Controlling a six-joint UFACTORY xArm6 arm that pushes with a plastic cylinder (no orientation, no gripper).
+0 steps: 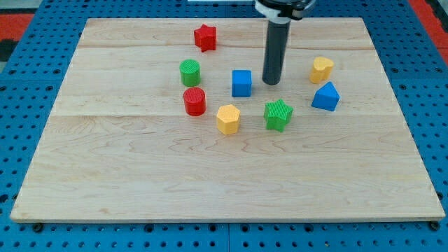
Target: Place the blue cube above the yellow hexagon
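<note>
The blue cube (pixel 241 82) sits near the board's middle, toward the view's top. The yellow hexagon (pixel 228 119) lies just below it and slightly to the left, with a small gap between them. My tip (pixel 271 82) rests on the board just to the right of the blue cube, a short gap away, at about the cube's height in the view. The dark rod rises from it to the view's top edge.
A green star (pixel 278 114) lies below my tip. A red cylinder (pixel 194 101) and green cylinder (pixel 190 73) stand left of the cube. A red star (pixel 205 38) is at top. A yellow heart (pixel 321 69) and blue triangular block (pixel 326 96) are at right.
</note>
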